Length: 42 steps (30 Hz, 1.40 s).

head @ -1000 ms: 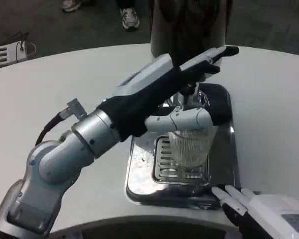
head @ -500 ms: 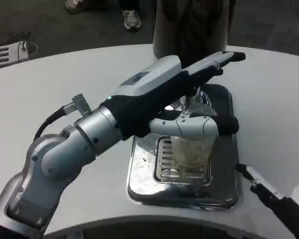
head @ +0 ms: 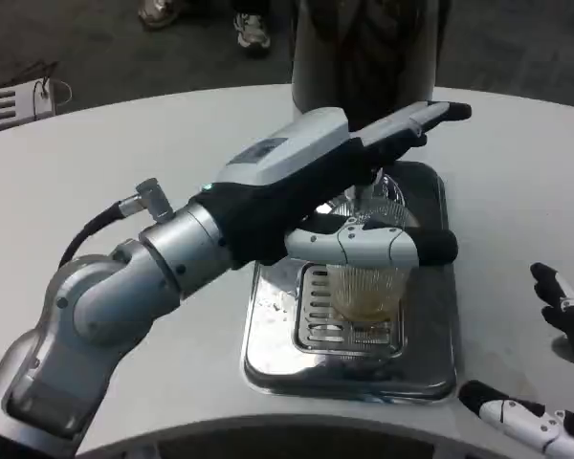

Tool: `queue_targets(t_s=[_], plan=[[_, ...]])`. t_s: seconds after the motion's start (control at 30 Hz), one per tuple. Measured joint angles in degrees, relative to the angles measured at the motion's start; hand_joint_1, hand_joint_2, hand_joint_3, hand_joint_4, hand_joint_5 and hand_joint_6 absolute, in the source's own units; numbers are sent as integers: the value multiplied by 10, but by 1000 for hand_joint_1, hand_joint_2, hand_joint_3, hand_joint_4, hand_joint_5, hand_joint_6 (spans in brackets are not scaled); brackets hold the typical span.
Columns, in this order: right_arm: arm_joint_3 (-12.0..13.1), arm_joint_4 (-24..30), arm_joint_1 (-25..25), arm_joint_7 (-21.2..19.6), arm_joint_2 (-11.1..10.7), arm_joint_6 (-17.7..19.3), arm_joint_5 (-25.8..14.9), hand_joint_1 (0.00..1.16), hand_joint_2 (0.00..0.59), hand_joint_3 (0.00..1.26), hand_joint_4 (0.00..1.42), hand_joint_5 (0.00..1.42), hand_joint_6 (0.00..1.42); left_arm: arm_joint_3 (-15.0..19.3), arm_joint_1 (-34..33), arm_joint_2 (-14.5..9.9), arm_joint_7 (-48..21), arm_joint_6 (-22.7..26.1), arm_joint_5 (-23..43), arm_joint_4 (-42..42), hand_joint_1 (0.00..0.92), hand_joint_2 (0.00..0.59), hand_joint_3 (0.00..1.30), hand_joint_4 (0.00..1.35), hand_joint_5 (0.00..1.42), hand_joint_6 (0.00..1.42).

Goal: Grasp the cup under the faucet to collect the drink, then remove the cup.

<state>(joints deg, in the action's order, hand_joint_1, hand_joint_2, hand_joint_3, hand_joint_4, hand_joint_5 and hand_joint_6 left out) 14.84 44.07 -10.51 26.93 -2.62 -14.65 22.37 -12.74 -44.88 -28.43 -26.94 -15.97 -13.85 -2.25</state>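
Observation:
A clear ribbed cup [head: 368, 287] stands on the grate of the steel drip tray [head: 277, 354], beneath the faucet [head: 364, 191] of the dark dispenser [head: 364, 48]. A little pale yellow drink lies in its bottom. My left hand [head: 354, 191] reaches from the left and is open above the cup, with a white and black finger held out over it and others stretched above toward the dispenser. My right hand [head: 545, 382] sits at the lower right over the table, fingers spread apart, holding nothing.
The white table [head: 124, 172] curves round, with a dark floor beyond its far edge. A person's shoes [head: 253, 29] stand on the floor behind the dispenser. A white object [head: 14, 105] lies on the floor at far left.
My right hand has drawn back to the right and kept its fingers wide open. Pale drink has gathered in the cup. The left hand stays open above the cup.

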Motion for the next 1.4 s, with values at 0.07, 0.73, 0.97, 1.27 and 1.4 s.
queue_targets(t_s=[0.07,0.73,0.97,1.27,1.4], plan=[[-5,-21,8,-21,-9,6,-9,741,210,0,0,15,38,0,0,-1,-1,0,0,0,0,41,69,10,112,172],[-97,-167,109,-142,-69,32,-37,753,208,0,0,4,18,10,5,-22,-8,-1,13,8,0,0,79,10,112,172],[-116,-208,147,-160,-74,35,-39,753,208,0,0,4,17,13,8,-25,-8,-1,21,10,0,0,79,10,112,173],[-133,-254,193,-176,-75,41,-44,754,208,0,0,4,5,17,12,-28,-8,4,22,16,0,0,79,10,112,175],[-137,-271,213,-181,-75,43,-47,754,208,0,0,4,3,23,15,-28,-15,11,23,25,0,0,79,10,112,176]])
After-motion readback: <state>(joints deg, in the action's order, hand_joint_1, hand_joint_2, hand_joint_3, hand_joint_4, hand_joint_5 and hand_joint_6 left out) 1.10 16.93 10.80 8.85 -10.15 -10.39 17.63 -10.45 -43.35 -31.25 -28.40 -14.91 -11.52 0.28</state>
